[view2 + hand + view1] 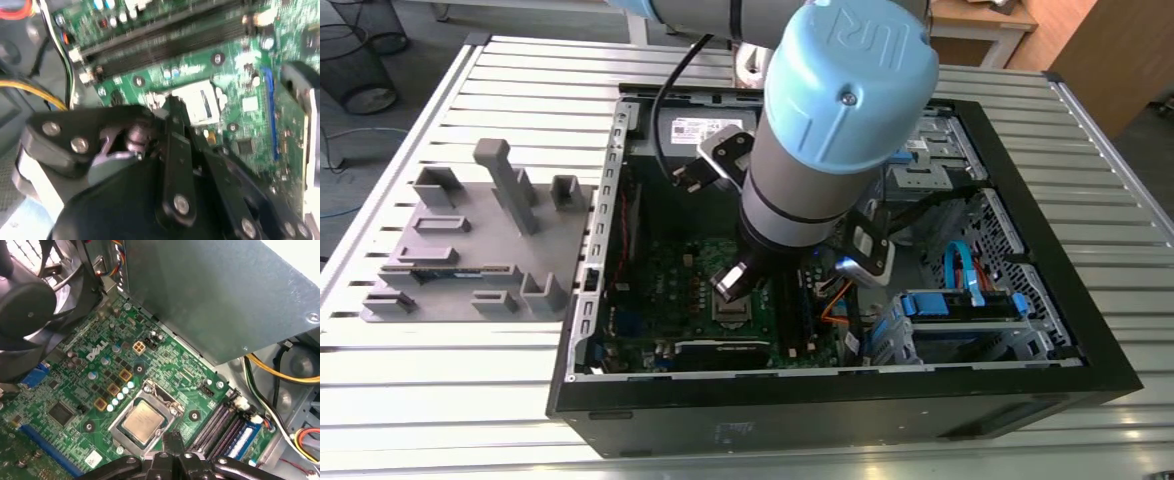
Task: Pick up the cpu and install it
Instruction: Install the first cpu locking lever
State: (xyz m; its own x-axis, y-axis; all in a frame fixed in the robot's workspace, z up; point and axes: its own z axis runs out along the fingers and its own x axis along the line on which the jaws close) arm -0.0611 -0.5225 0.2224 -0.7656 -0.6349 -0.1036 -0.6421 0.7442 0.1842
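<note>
Single robot arm [807, 190] enters from top of exterior view, large light-blue joint cap [850, 80] uppermost. Grey forearm tube [787, 215] drops steeply from cap, leaning toward exterior view's left. Black-and-white camera mounts [870, 248] clamped at wrist, one each side. Black gripper [734, 285] at lowest end of arm, aimed downward. In both wrist views, black linkage bars [177, 165] [150, 465] converge to narrow point; fingertips [173, 441] drawn together, closed against each other
</note>
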